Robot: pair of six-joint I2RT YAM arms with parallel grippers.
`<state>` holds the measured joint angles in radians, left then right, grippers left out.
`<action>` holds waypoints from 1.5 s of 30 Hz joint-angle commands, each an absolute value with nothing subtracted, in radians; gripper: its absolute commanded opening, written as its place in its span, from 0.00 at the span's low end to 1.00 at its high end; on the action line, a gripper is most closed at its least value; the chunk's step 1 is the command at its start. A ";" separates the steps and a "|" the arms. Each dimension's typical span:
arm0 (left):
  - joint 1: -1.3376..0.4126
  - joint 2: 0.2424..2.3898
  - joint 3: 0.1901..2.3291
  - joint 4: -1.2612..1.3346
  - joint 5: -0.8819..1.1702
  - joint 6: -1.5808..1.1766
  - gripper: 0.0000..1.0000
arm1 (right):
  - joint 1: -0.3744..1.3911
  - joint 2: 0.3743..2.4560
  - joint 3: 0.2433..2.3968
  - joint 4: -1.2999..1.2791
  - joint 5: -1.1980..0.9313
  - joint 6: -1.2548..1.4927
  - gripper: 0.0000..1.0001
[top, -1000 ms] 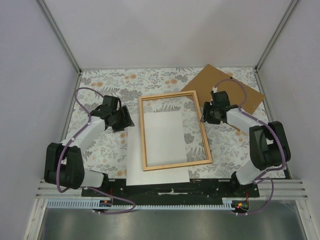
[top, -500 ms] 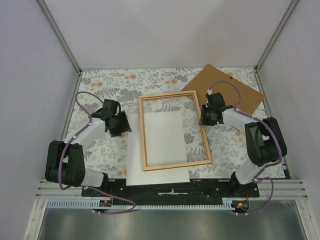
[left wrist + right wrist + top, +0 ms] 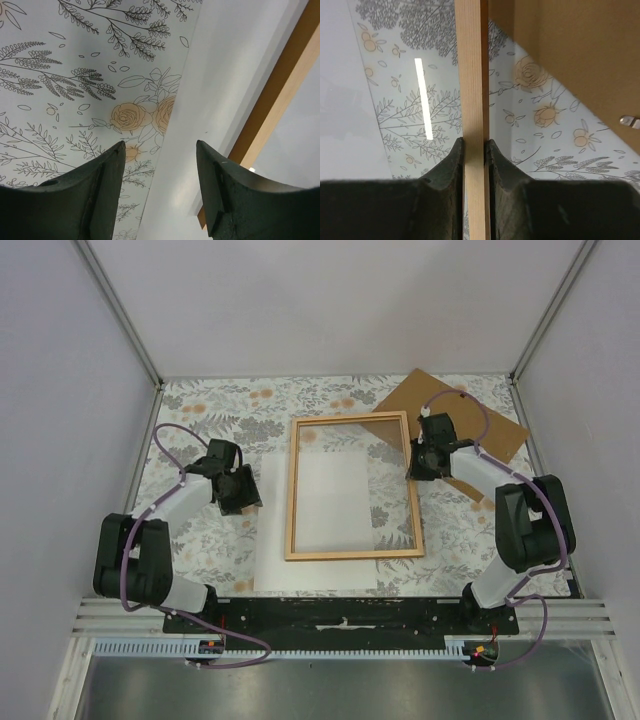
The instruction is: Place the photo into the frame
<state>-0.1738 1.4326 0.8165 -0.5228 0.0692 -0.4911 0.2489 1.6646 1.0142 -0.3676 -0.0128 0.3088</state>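
Right gripper point(image 3: 418, 462) has the frame point(image 3: 352, 555) by its right rail!
Its fingers point(image 3: 451, 165) pinch the wood from both sides. The frame sits over the white-side-up photo point(image 3: 315, 575), which pokes out at the left and near edges. The left gripper point(image 3: 160, 150) hovers over the photo's left edge, jaws apart and empty.

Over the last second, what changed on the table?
The right gripper closed on the right rail of the frame and swung it from skewed to roughly square, its far end shifting right and away. The left gripper stayed open over the left edge of the photo; the photo, white side up under the frame, slid away with it.
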 commanded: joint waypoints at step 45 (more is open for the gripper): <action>-0.278 1.252 0.995 -0.603 -0.398 -0.618 0.69 | 0.109 1.663 1.371 -0.525 -0.238 0.357 0.00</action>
